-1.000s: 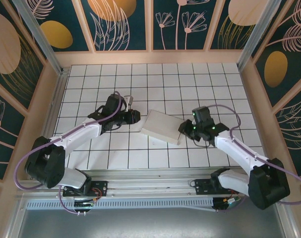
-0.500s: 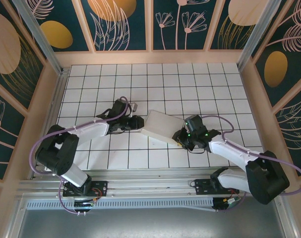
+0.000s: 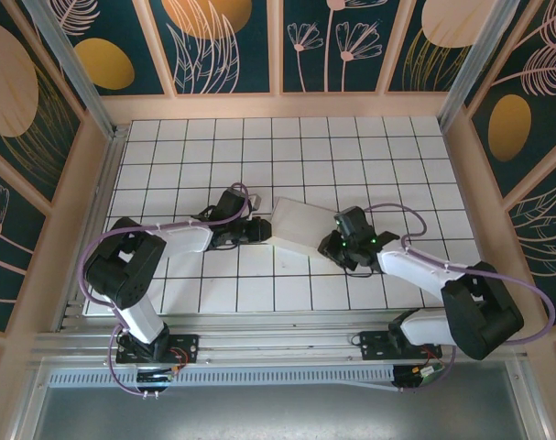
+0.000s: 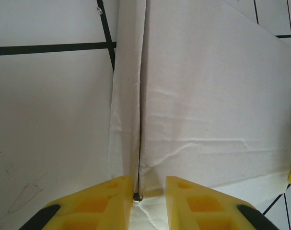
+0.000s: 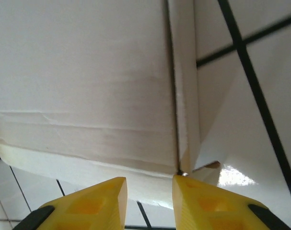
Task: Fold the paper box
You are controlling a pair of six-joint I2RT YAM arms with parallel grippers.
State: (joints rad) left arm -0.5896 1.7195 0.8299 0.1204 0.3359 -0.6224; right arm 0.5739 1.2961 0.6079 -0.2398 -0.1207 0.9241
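We reckon paper box (image 3: 300, 227) ~done: lid down, ends loose. Left fingers (image 4: 107, 201) & right fingers (image 5: 203, 201) straddle corners, can't tell if pinching.

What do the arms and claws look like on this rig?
Left arm and right arm: white link shells, black joints and bases, a lilac cable looping along each. Left claw and right claw have yellow moulded fingers; green lights glow at the right wrist.

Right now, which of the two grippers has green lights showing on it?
The right gripper, at the paper box's right end: green lights glow on its body in the top view. The left gripper, at the box's left edge, looks plain black.
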